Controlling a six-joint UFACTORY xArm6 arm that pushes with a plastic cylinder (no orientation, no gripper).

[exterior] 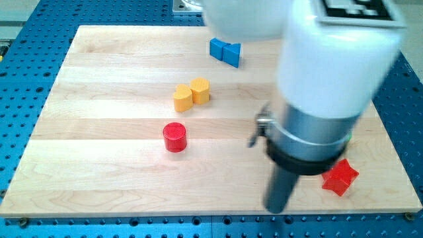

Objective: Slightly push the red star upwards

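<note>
Clearly the push on the red star (pixel 340 177) looks not yet done, as far as I can judge: the star sits near the counter's (pixel 99 185) bottom edge toward the view's right, and my tip (pixel 277 209) stands to the view's left of it and a little lower, near but apart from it. To send the star upwards the tip would first need to get beneath it, between star and counter edge, where room looks tight; a careless approach could knock it sideways instead.

No pincer exists on this rig; the arm ends in a plain rod that holds nothing.

Up and to the view's left of the star, well apart, stands a red cylinder (pixel 175 137); farther up are two touching yellow blocks (pixel 192 94) and two blue blocks (pixel 225 51).

No containers are in sight.
</note>
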